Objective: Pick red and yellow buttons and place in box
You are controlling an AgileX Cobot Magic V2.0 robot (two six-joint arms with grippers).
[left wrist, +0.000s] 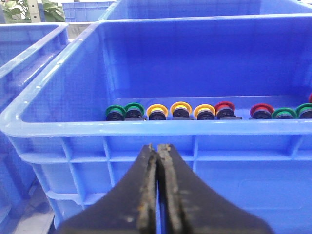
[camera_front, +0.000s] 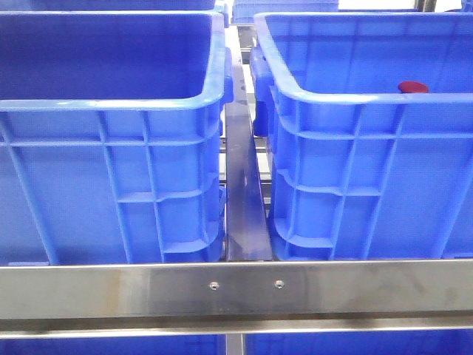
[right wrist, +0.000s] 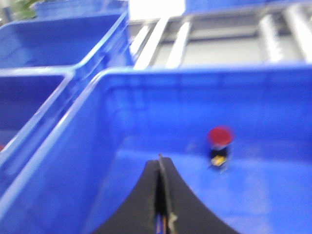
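Note:
A row of small buttons lies along the floor of a blue crate [left wrist: 146,127] in the left wrist view: yellow buttons [left wrist: 181,108] in the middle, red buttons [left wrist: 224,108] beside them, green ones at both ends. My left gripper [left wrist: 159,146] is shut with nothing in it, outside that crate's near wall and just below its rim. In the right wrist view one red button [right wrist: 221,136] stands on the floor of the box [right wrist: 161,107]. My right gripper [right wrist: 160,158] is shut and empty above that floor, to the side of the button. The front view shows that red button [camera_front: 412,87] behind the rim of the right box [camera_front: 369,96], and no gripper.
The left crate [camera_front: 111,111] stands beside the right one, with a metal divider bar [camera_front: 242,192] between them. A steel rail [camera_front: 236,288] crosses in front of both. More blue crates [left wrist: 29,53] stand alongside, and conveyor rollers [right wrist: 273,29] lie beyond the box.

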